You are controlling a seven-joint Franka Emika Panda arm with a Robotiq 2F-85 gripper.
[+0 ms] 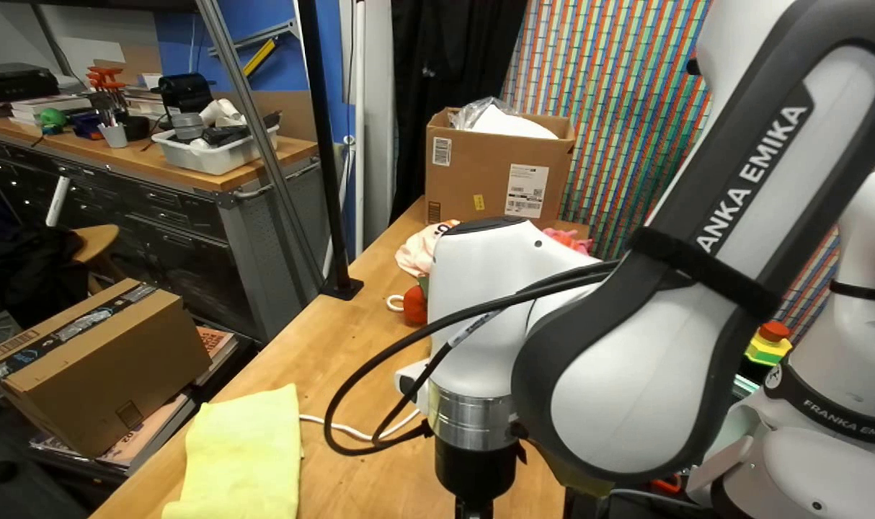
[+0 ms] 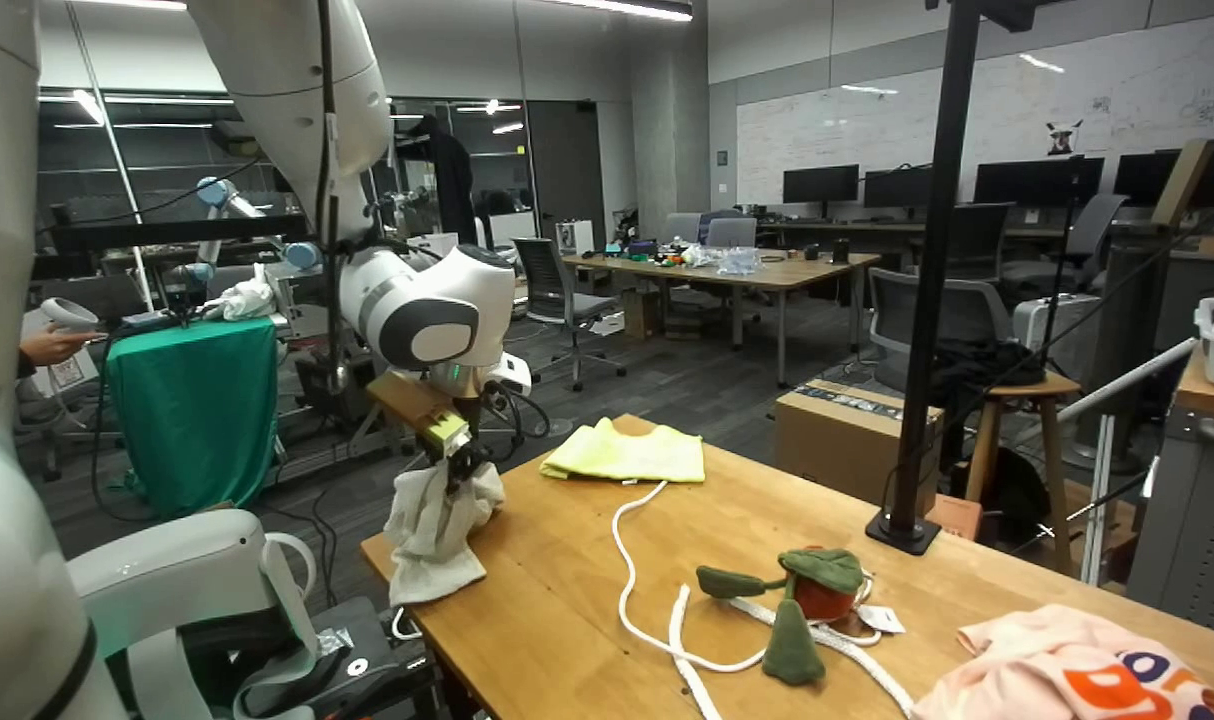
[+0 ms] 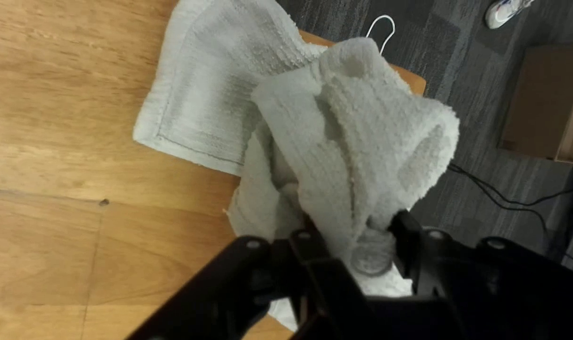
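My gripper [image 3: 355, 231] is opening on a white towel [image 3: 362, 127], which is bunched between its two black fingers. In an exterior view the gripper [image 2: 460, 465] points down near the table corner, and the white towel [image 2: 432, 530] hangs from it. The towel's lower part lies on the table edge. In the wrist view a flatter part of the towel rests on the wooden table [image 3: 55, 118], and the floor shows past the edge. In an exterior view only the top of the gripper [image 1: 473, 508] shows at the bottom border; the towel is out of view there.
A folded yellow cloth [image 2: 627, 452] lies near the table's end. A white cord [image 2: 627, 570], a red and green plush [image 2: 822, 590] and a pink printed cloth [image 2: 1077, 665] lie on the table [image 2: 557, 590]. A black pole [image 2: 922, 300] stands at its edge. A cardboard box [image 1: 495, 169] stands behind.
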